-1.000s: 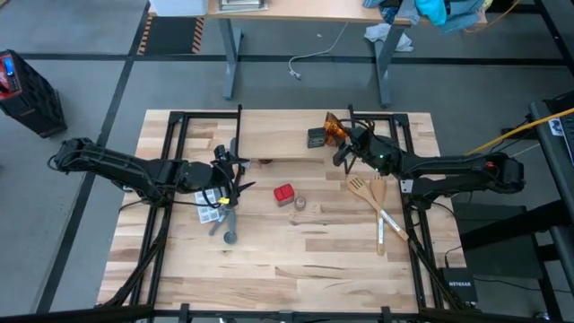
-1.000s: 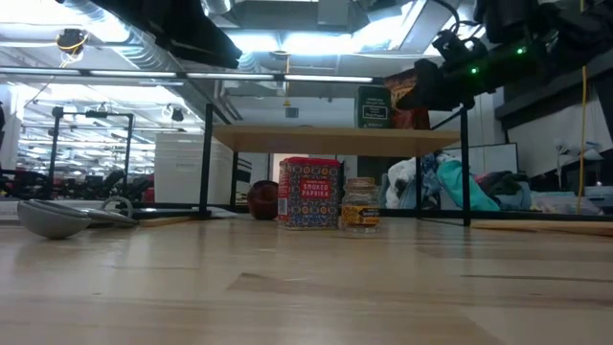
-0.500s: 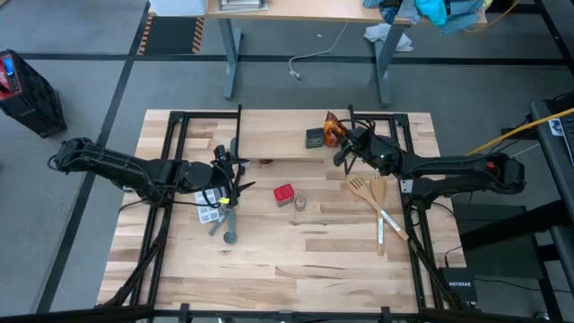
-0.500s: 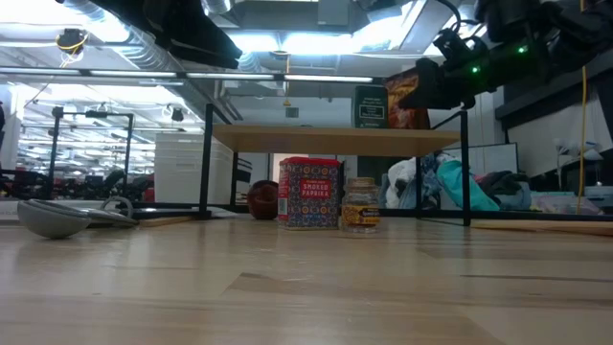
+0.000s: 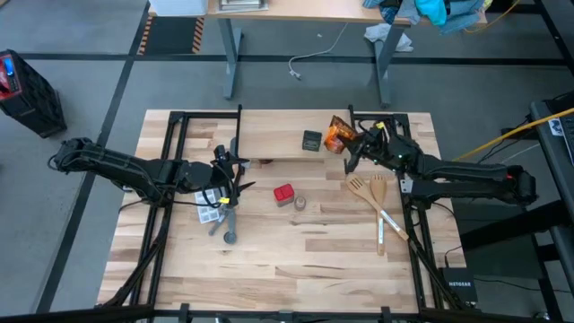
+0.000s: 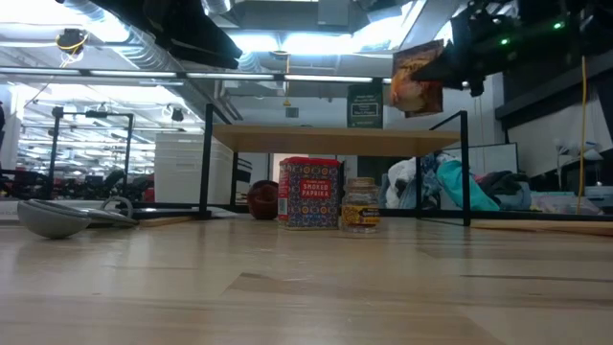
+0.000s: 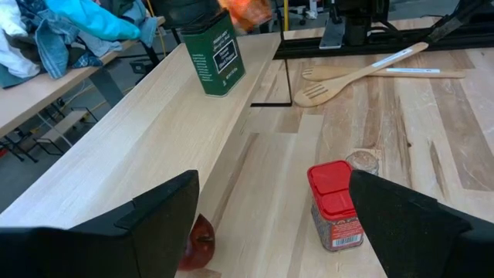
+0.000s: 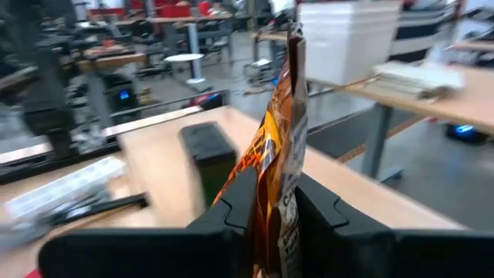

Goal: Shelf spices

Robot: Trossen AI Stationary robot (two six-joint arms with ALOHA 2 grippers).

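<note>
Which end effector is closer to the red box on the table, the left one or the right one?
The left end effector is closer: it sits open just beside the red box. The right end effector is farther, over the shelf's end, shut on an orange packet.

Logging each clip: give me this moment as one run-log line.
right gripper: shut on orange packet, lifted above shelf | left gripper: open, waiting at table's left | on shelf: dark box | in front of shelf: red box, jar

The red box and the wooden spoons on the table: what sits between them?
A tiny jar sits right beside the red box; from there to the wooden spoons the table is bare, as the high view shows.
</note>
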